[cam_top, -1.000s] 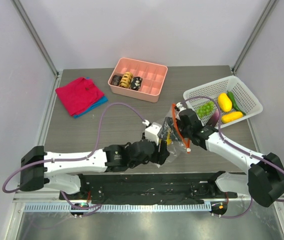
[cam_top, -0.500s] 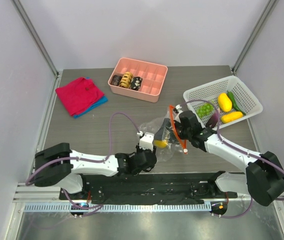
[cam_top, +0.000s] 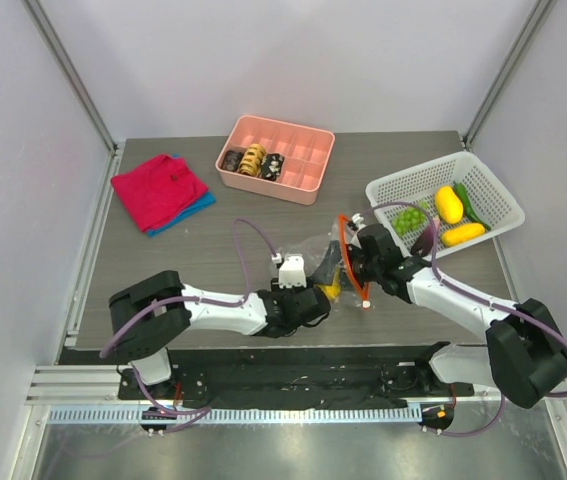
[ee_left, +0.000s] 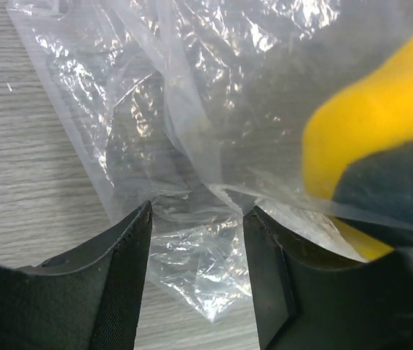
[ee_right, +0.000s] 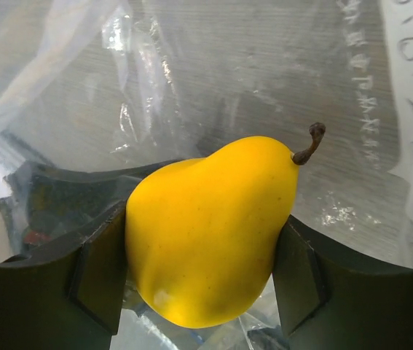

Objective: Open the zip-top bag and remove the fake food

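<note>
top external: two claws meet at one bag

the clear crinkly plastic zip-top bag lies on the grey wood desk. it is near the front, in the middle, between the two arms. its orange-red zipper strip is on the side by the right arm.

the right claw is closed on a shiny yellow plastic pear. one black finger is on each side of it, and the little brown stem points up and to the right. bag plastic is all around the pear. in the left wrist view the pear shows through the plastic.

the left claw is low at the bag's near side. its fingers are partly apart and a fold of the bag sits between them. i cannot tell if they pinch it.

close by, at the right, a white plastic basket holds green grapes, a round yellow fruit, a long yellow piece and a long green vegetable.
</note>
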{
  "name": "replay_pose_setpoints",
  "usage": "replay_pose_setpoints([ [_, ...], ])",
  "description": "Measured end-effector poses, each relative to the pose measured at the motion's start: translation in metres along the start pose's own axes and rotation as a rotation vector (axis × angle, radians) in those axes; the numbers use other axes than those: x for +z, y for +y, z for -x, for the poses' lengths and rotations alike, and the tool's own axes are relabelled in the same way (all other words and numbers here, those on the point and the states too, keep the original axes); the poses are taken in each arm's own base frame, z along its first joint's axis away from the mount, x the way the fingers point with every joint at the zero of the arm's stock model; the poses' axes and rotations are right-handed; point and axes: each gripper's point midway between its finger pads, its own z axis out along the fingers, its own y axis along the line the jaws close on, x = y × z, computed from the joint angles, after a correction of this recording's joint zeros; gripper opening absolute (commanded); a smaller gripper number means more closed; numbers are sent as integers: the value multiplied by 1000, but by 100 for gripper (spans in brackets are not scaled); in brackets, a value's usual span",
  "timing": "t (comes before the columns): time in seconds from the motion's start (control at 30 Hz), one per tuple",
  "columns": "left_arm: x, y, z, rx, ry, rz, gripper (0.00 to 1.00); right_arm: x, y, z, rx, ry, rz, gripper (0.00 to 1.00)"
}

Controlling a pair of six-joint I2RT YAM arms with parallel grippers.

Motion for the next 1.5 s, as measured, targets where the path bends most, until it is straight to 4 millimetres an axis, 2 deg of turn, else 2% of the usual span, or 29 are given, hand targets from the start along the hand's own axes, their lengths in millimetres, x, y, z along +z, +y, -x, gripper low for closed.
replay_pose_setpoints([
  [0.13, 5, -3, 3, -55, -2, 9, 51, -5, -4, 4, -48, 3, -52, 1],
  [0.37, 10, -6, 9, -137, -18, -6, 50, -22, 9, 32, -180, -24, -97, 1],
  [0.7, 13, -9, 9, -191, -39, -30, 49, -47, 19, 60, -137, -92, -40, 1],
  [0.87, 14, -10, 10, -208, -47, -41, 49, -65, 21, 75, -162, -116, -91, 1],
  [1.03, 14, -11, 10, -219, -52, -49, 49, -91, 21, 91, -222, -177, -182, 1],
  [1.13, 12, -10, 10, -232, -48, -56, 50, -112, 9, 112, -236, -256, -300, 1],
  [1.33, -5, 4, 2, -172, -5, -23, 59, -156, -38, 177, -143, -446, -544, 1],
  [1.47, -26, 26, -8, -72, 52, 29, 63, -162, -78, 215, -53, -511, -665, 3],
  [1.5, -33, 30, -6, -54, 60, 33, 63, -160, -89, 223, -34, -522, -692, 12],
])
